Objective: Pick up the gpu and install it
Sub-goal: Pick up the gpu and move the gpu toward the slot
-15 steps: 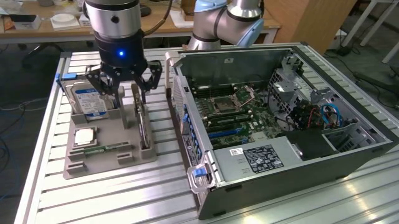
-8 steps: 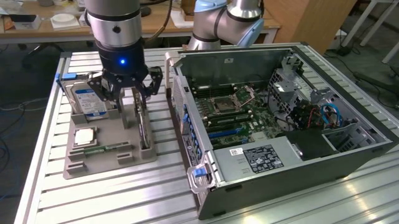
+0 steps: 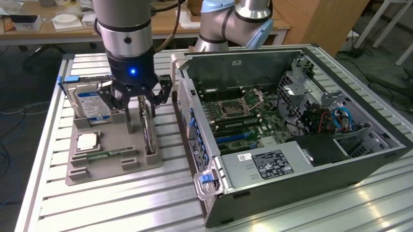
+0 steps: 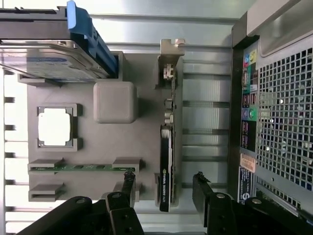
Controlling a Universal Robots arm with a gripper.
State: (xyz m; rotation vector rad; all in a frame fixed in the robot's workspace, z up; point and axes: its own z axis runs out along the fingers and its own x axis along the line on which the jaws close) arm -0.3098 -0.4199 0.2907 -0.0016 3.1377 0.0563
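**Gpu** (image 4: 166, 156): black and silver card standing on its long edge in a slot along the side of the grey tray (image 3: 103, 171) nearest the computer case (image 3: 310, 169). Metal bracket end points away from the camera; dark block faces the tray's middle. Pale lettering on the block is too small to read.

**Gripper** (image 4: 165, 178): hangs directly over the card. The jaws stand wide, one on each side of the card, holding nothing, with a gap on both sides.

**Clearance:** only a narrow strip of table (image 3: 129, 208) separates the tray's edge from the case's rear panel.

**Other tray contents:**
- Hard drive (image 3: 90, 104), blue-and-white label, upright at the far corner.
- Square processor (image 3: 87, 141) lying flat in its recess.
- Narrow memory stick (image 3: 110, 154), on edge in a slot near the tray's front.

**Surface:** slotted aluminium table, bare towards the camera.

**Case:** lies side-open with the motherboard exposed. It carries a black-and-white label (image 3: 271, 164), unreadable, and coloured rear ports (image 4: 250, 58).

**Room:** wooden desk (image 3: 38, 29) behind, dark floor.
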